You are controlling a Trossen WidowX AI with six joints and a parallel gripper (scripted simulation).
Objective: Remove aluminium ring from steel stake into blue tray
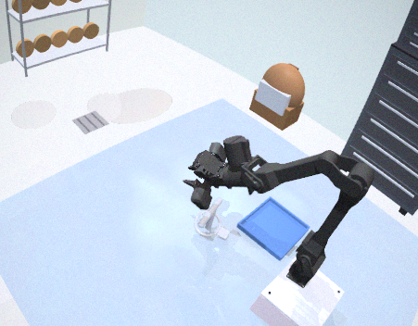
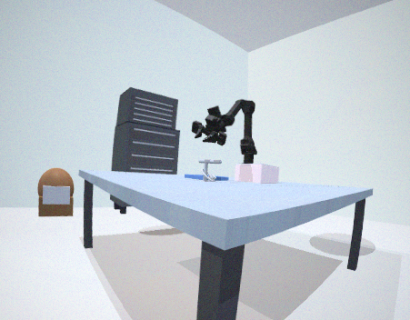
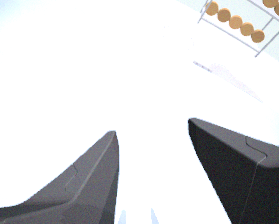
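The black two-fingered gripper hangs in the air, fingers apart with only a gap between them. Below it, and back toward the arm's foot, a pale aluminium ring with a small tab is around the foot of a grey steel stake, under its cross-bar. From the side, the ring looks tilted.

Farther from the hand, nearer the pinkish-white block carrying the arm, lies the shallow, square blue tray. I can see its blue floor from rim to rim; the ring is outside it. Well beyond the hand, a brown box holds a big orange-brown ball, and a grey metal rack carries round wooden discs — its top is cut off from above.

Side-on, the tray is a thin blue strip, partly behind the stake and ring. Glare washes out most of the wrist view, and the dark drawer cabinet runs past the edge from above — what its drawers hold is hidden.
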